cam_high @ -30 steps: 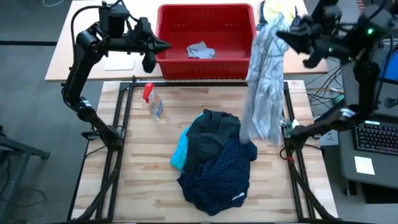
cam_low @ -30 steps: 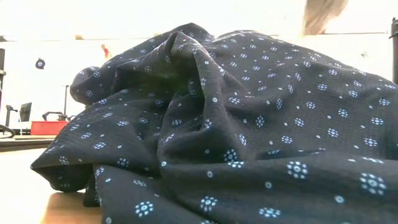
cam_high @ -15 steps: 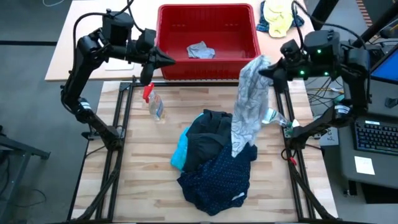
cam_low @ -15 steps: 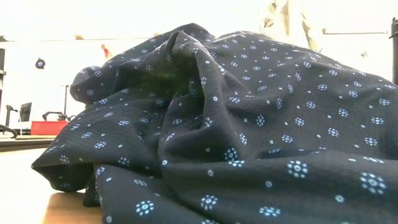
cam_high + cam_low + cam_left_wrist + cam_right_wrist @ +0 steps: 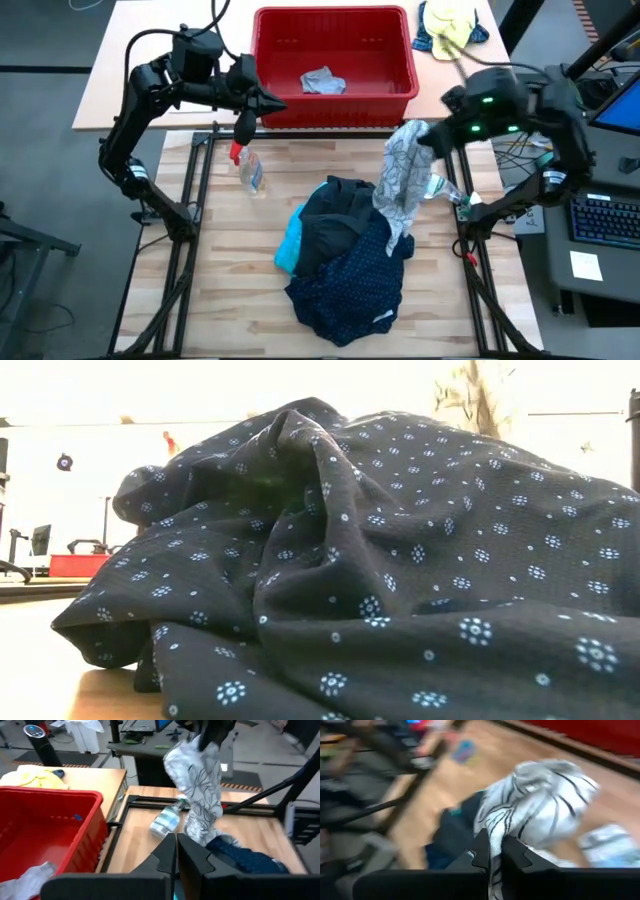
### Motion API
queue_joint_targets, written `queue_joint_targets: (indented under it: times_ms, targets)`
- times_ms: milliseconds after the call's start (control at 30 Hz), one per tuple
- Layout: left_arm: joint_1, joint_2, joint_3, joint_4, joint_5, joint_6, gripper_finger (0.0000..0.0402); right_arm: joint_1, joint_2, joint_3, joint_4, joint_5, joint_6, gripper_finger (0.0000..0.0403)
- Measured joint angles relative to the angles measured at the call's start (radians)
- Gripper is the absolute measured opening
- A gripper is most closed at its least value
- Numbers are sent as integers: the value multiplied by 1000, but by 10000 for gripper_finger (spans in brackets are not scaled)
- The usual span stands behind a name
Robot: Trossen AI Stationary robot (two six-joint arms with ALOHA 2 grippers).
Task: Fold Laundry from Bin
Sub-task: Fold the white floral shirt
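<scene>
A light grey garment with dark line pattern hangs from my right gripper at the table's far right; it also shows in the left wrist view and in the low view. Below it lies a pile: a black garment, a turquoise one and a navy dotted one, which fills the low view. The red bin stands behind the table with a small grey cloth inside. My left gripper is shut and empty at the bin's near left corner. My right gripper pinches a bunched part of the grey garment's upper end between its two fingers. The fingers come from the table's right, slanting down. The garment hangs slack below the fingers, and its lower end rests on the pile.
A spray bottle with a red top lies on the table's far left. A second bottle lies at the right edge, beside the hanging garment. A yellow-and-blue bundle lies right of the bin. The black frame rails border the table.
My right gripper has gone down and toward the table's near left with the grey garment, away from the bin. The garment, which hung long and clear, now has its lower end bunched on the pile. My left gripper has shifted a little toward the table's near side.
</scene>
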State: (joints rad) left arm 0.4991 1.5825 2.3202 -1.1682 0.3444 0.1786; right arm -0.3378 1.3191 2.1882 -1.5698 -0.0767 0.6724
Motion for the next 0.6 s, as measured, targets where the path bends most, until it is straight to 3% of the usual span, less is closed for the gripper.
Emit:
queue_joint_targets:
  times_ms: [133,333,433,600]
  targets:
    - [-29,-2,-38,-2,-71,44,0,0,6,-223,-2,36,-74,12]
    - [-169,-13,-170,-25,-216,40,0,45,-17,-689,4,-125,-180,12]
    - [-306,-34,-257,5,-393,6,0,126,-70,-913,-3,-164,-104,12]
    - [-533,-88,-386,70,-670,-105,0,341,-189,-1205,-1,-358,137,13]
